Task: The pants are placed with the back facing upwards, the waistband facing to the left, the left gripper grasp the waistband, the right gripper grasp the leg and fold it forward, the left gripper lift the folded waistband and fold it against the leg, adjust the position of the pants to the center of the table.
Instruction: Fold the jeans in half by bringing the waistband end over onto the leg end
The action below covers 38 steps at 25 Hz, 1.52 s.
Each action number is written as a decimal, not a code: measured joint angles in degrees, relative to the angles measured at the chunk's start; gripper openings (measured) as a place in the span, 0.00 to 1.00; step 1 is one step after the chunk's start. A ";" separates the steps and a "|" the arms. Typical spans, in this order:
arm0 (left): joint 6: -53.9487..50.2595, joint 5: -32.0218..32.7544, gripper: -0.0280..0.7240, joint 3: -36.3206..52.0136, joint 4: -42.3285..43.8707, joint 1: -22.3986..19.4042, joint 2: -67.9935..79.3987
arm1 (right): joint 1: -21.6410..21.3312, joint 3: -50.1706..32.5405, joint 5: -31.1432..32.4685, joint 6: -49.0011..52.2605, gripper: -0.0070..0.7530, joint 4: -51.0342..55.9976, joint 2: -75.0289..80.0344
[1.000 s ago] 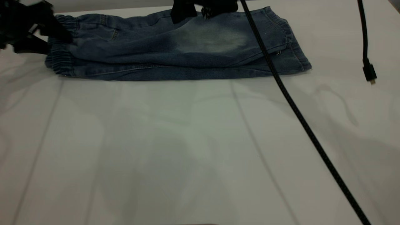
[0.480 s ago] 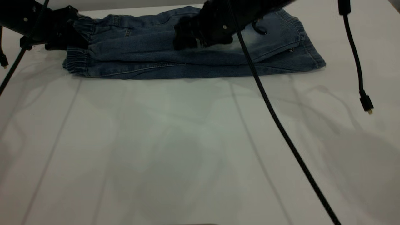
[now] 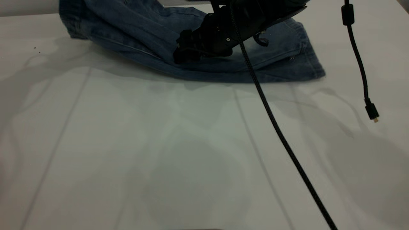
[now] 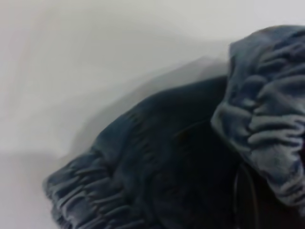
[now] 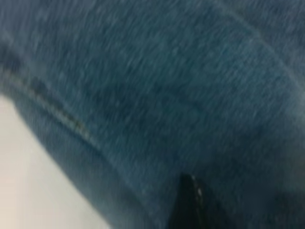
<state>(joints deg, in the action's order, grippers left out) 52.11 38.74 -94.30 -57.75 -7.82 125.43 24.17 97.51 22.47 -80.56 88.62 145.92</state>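
The pants (image 3: 223, 60) lie at the counter's (image 3: 159, 143) far edge, waistband (image 4: 267, 114) end raised off it — left pincer out of sight. The right pincer (image 3: 188, 48) presses on the denim; whether it's closed, can't tell.

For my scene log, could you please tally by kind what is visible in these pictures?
Pants: 1
Grippers: 1, the right gripper resting on the pants; the left gripper is out of view
Black cables: 2, one thick and one thin with a plug
Table: 1
Total: 5
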 joint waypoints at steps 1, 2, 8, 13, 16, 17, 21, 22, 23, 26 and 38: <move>-0.05 0.80 0.12 -0.75 0.14 0.04 -0.29 | 0.13 0.00 1.53 0.42 0.64 -0.87 -0.21; -0.11 1.20 0.12 -1.44 0.35 0.11 -0.63 | 0.19 0.00 2.82 1.38 0.64 -2.26 -0.53; -1.37 3.80 0.12 -4.96 0.91 0.11 -1.10 | -1.11 1.72 10.07 16.26 0.64 -26.12 -10.70; -3.79 9.73 0.12 -9.32 1.22 0.37 -1.10 | -4.63 2.80 14.71 37.69 0.64 -57.36 -15.21; -4.39 12.52 0.12 -12.24 1.58 1.70 -1.10 | -6.13 2.80 16.84 47.75 0.64 -70.08 -13.03; -4.70 13.18 0.12 -12.98 2.07 2.54 -1.10 | -6.42 2.80 17.09 49.95 0.64 -72.46 -12.04; -6.48 14.17 0.12 -15.56 6.15 6.58 -1.10 | -6.46 2.70 17.55 52.78 0.64 -74.73 -8.44; -6.89 14.27 0.12 -15.99 7.41 7.77 -1.10 | -6.46 2.70 17.55 52.84 0.64 -74.65 -7.56; -7.22 14.27 0.12 -16.31 8.46 8.93 -1.10 | -6.46 2.70 17.55 52.92 0.64 -74.40 -6.89; -7.69 14.32 0.12 -17.26 10.65 12.15 -1.10 | -6.46 2.81 17.41 52.97 0.64 -74.09 -5.92; -7.83 13.74 0.12 -22.49 14.48 22.06 -1.10 | -8.51 13.94 30.57 53.98 0.64 -73.97 -15.29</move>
<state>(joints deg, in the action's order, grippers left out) 44.29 52.48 -116.79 -43.27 14.24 124.32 15.66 111.44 53.04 -26.58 14.64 130.64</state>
